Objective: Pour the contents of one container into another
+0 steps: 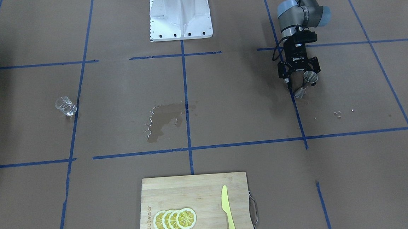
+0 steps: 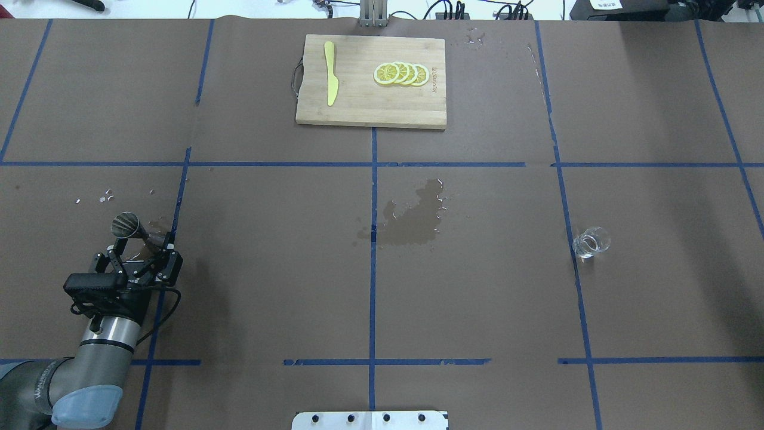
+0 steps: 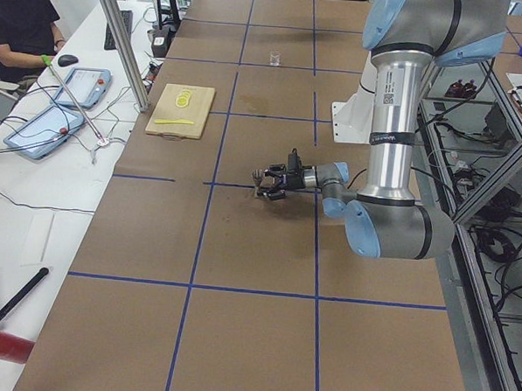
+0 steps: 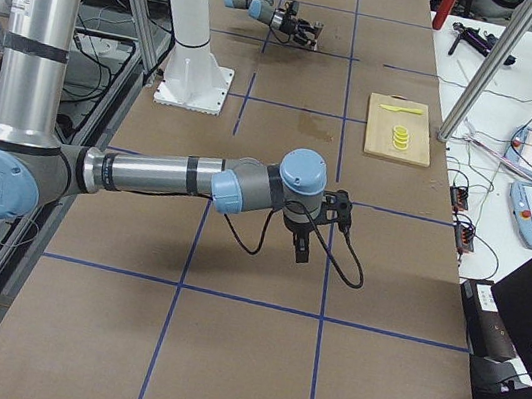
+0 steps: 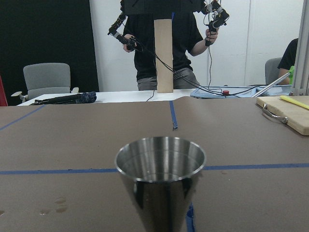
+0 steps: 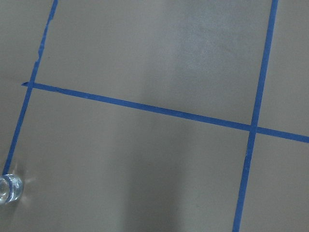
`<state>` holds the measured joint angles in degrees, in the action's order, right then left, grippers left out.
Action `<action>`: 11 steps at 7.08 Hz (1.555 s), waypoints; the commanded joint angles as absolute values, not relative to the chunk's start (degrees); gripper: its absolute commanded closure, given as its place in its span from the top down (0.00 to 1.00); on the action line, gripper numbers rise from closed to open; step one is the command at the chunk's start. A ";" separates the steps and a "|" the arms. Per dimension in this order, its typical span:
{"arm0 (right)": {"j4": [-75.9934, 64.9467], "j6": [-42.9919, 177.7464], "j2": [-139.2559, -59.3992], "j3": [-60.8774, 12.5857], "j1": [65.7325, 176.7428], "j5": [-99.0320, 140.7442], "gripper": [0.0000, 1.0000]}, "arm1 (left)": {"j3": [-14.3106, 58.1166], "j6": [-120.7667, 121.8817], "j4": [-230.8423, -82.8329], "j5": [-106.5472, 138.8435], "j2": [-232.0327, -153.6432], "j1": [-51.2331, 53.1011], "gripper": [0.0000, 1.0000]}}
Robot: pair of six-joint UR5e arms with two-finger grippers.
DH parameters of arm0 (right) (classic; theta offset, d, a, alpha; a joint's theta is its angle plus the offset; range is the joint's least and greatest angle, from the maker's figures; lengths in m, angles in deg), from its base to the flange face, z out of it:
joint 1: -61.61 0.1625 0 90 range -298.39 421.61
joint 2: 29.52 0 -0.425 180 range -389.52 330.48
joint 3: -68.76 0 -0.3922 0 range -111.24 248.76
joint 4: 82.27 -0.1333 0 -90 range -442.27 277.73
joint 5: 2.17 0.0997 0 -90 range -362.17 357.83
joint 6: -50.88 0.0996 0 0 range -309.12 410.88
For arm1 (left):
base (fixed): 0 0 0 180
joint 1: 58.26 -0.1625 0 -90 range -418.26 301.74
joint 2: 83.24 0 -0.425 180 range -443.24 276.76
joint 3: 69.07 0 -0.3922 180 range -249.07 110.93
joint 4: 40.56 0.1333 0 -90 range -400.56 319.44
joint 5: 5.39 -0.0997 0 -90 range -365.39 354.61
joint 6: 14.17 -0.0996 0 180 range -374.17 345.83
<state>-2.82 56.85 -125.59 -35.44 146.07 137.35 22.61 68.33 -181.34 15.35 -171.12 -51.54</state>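
Note:
The metal jigger (image 2: 134, 230) stands upright on the table at my left, and it fills the bottom centre of the left wrist view (image 5: 161, 183). My left gripper (image 2: 142, 246) sits low on the table, open, with its fingers spread either side of the jigger. The clear glass cup (image 2: 591, 242) stands alone far off on the right side (image 1: 65, 106), and shows at the bottom left corner of the right wrist view (image 6: 8, 187). My right gripper (image 4: 298, 250) hangs above the table in the exterior right view only; it is open.
A wet spill (image 2: 415, 218) darkens the table's centre, and small droplets (image 2: 106, 196) lie beyond the jigger. A wooden cutting board (image 2: 358, 107) with lemon slices (image 2: 401, 73) and a yellow knife (image 2: 330, 71) sits at the far edge. The robot's white base (image 1: 180, 15) is behind. Operators (image 5: 169, 43) stand beyond the table.

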 commanded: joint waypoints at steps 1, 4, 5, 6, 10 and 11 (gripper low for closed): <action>-2.82 56.85 -125.58 -35.39 146.07 137.23 1.00 | 21.82 68.44 -181.36 15.45 -171.22 -50.71 0.90; -2.82 56.85 -125.58 -35.30 146.07 137.14 1.00 | 21.37 68.53 -181.36 15.62 -171.31 -50.35 0.76; -2.82 56.94 -125.50 -35.30 146.07 137.05 1.00 | 21.37 68.45 -181.45 15.62 -171.31 -50.35 0.63; -2.82 57.20 -125.50 -35.30 146.07 137.05 1.00 | 21.37 68.44 -181.45 15.62 -171.31 -50.35 0.53; -2.82 57.29 -125.23 -34.86 146.07 136.88 1.00 | 22.08 61.36 -184.76 15.62 -171.48 -50.00 0.00; -2.82 57.29 -125.15 -34.86 146.07 136.88 1.00 | 22.08 57.06 -188.44 15.53 -171.49 -49.83 0.00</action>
